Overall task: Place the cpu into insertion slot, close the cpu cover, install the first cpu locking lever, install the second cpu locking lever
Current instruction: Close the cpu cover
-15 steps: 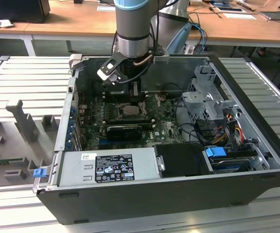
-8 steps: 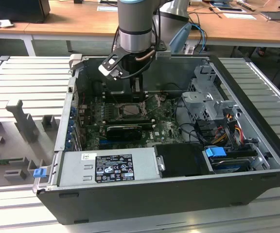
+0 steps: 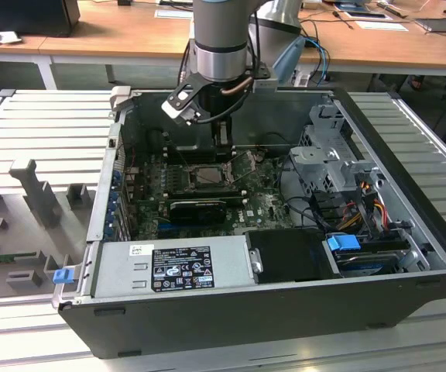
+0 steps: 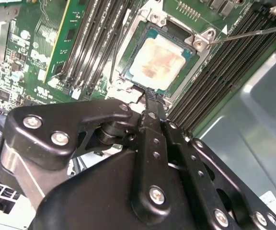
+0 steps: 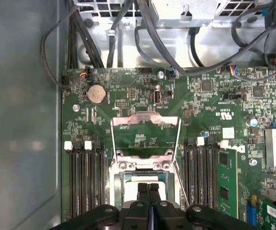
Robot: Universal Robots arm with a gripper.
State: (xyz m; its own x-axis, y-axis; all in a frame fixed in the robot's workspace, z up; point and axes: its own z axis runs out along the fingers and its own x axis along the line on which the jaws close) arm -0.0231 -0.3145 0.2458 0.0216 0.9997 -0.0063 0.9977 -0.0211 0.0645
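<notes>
Your claw (image 3: 221, 138) hangs inside the case (image 3: 246, 318), just above the middle of the exterior view. Its two fingers are pressed flat together, and nothing is held between them. In both wrist views the closed claw sits right at the edge of the slot (image 4: 201, 42).

The cpu (image 4: 158, 62) already lies flat in the slot, on the green board (image 5: 128, 96). In the exterior view that spot is near the middle, a little toward the exterior view's left.

The cover (image 5: 145, 120) is open. It is flipped back and lies away from the cpu, joined to the slot only on its hinge side. A thin wire lever (image 4: 253, 32) sticks out from one corner of the slot.

The cpu looks light, thin and hard, and I think it is easy to hurt. Do not push hard on its shiny top. If you must touch it, touch its edges.

The cover looks like thin, stiff metal on a hinge, so it should swing with a small push. The best place to push is the bar far from the hinge. The metal is smooth, so your closed claw may slip off. The lever looks springy and may push back.
</notes>
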